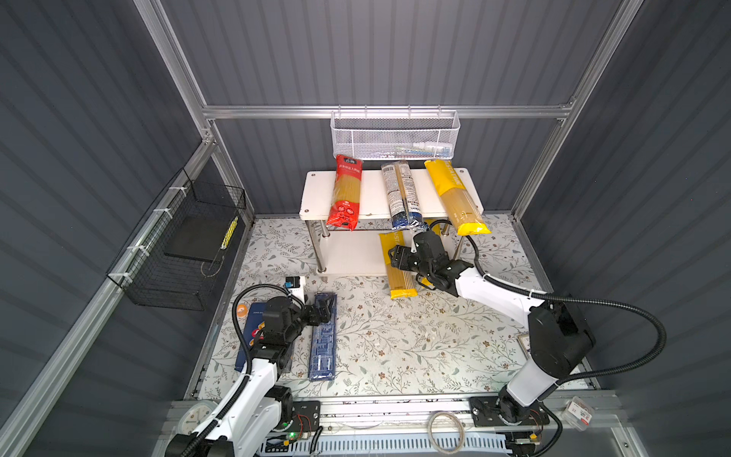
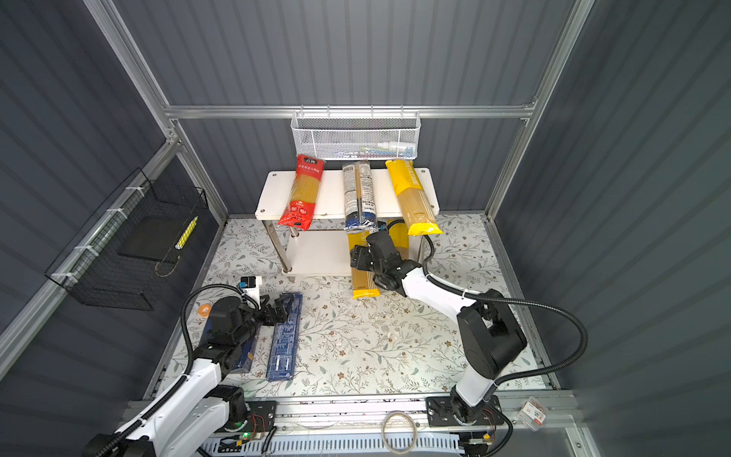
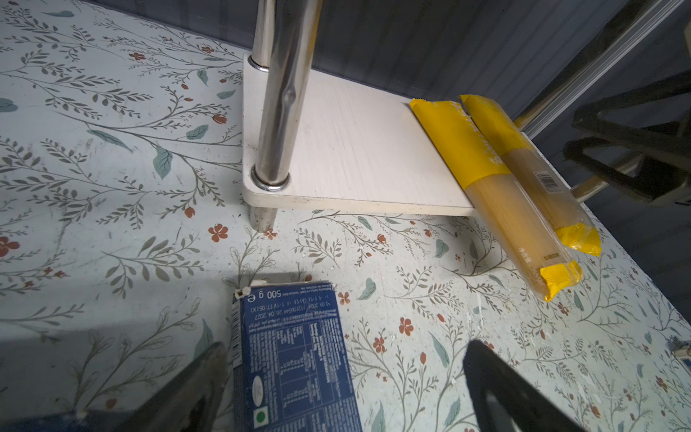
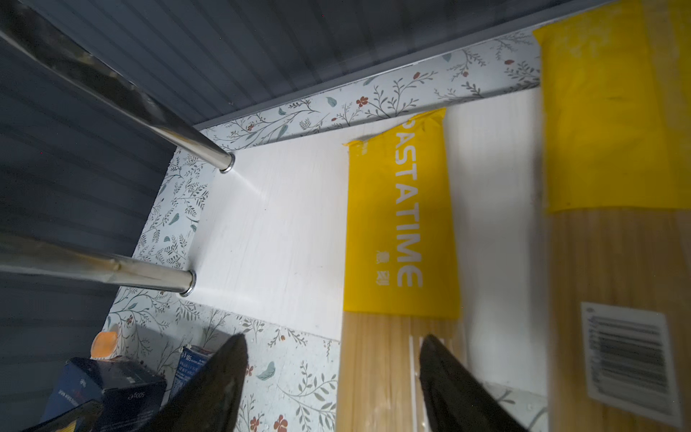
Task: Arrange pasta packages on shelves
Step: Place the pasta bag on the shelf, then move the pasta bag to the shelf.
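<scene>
The shelves [image 1: 372,194] stand at the back. On the top board lie a red pasta package [image 1: 345,194], a clear/dark-blue one [image 1: 401,196] and a yellow one [image 1: 455,198]. Two yellow bags [image 3: 486,187] [image 3: 531,175] lie side by side on the lower board [image 4: 280,224], their front ends sticking out past its edge. My right gripper [image 4: 334,340] is open just above the left bag [image 4: 400,224], one finger over it and one over the table. My left gripper [image 3: 346,351] is open over the far end of the narrow dark-blue box [image 1: 323,348]. The wider blue box [image 1: 247,336] lies under my left arm.
A white mesh basket [image 1: 393,134] hangs on the back rail above the shelves. A black wire basket [image 1: 178,245] hangs on the left wall. A small white device [image 1: 296,287] and an orange roll [image 1: 242,311] sit near my left arm. Chrome legs [image 3: 276,112] flank the lower board.
</scene>
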Robot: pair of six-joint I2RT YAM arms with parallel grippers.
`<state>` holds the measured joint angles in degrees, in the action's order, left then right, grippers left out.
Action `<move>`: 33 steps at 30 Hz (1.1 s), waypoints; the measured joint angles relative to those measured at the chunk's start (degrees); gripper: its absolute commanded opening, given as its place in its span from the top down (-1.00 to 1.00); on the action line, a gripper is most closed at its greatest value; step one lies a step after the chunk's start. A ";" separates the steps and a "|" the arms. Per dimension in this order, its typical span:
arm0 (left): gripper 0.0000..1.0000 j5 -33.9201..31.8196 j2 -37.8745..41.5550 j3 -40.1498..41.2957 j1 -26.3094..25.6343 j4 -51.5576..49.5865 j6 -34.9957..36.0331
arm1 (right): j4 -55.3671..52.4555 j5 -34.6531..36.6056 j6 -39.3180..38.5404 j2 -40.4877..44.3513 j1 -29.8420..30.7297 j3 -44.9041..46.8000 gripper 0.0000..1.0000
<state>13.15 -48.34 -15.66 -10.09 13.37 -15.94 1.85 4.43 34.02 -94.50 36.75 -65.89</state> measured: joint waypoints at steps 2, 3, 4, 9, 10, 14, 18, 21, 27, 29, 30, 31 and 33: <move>-0.99 0.00 0.00 0.00 0.00 0.00 0.00 | -1.22 1.29 -0.74 1.77 1.75 1.14 -0.52; -0.99 0.00 0.00 0.00 0.00 -0.02 0.00 | -2.03 1.64 -1.20 2.82 2.71 1.88 -0.53; -0.99 0.00 0.00 0.00 0.00 0.00 0.00 | -2.91 1.79 -1.77 4.13 3.82 2.84 -0.53; -0.99 0.02 0.00 0.00 0.00 0.00 0.00 | -7.21 0.09 -4.31 10.32 8.74 8.00 -0.55; -0.99 0.02 0.00 0.00 0.00 0.00 0.00 | -8.07 -0.72 -4.76 11.54 9.66 9.18 -0.55; -0.99 0.02 -0.02 0.00 0.00 0.00 0.00 | -9.99 -3.28 -6.03 14.71 10.97 13.88 -0.56; -0.99 0.02 -0.02 0.00 0.00 0.00 0.00 | -10.47 -5.86 -7.26 15.43 10.97 17.64 -0.61; -0.99 0.02 -0.02 0.00 0.00 0.00 0.00 | -10.14 -8.15 -8.17 14.51 10.97 18.43 -0.63; -0.99 0.02 -0.02 0.00 0.00 0.00 0.00 | -6.12 -11.28 -10.25 8.15 10.97 18.29 -0.68; -0.99 0.02 -0.02 0.00 0.00 0.00 0.00 | -5.18 -11.65 -10.97 6.32 10.97 18.14 -0.68; -0.98 0.02 -0.02 0.00 0.00 0.00 0.00 | -4.96 -11.74 -11.28 5.64 10.97 17.88 -0.68; -0.99 0.02 -0.02 0.00 0.00 0.00 0.00 | -4.74 -11.76 -11.65 4.92 10.97 17.46 -0.68; -0.99 0.02 -0.07 0.00 0.00 0.00 0.00 | -4.13 -11.80 -12.35 3.39 10.97 16.06 -0.68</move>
<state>13.17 -48.40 -15.66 -10.09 13.37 -15.94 -2.28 -7.38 21.67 -91.11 47.72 -49.82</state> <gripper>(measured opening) 0.993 0.838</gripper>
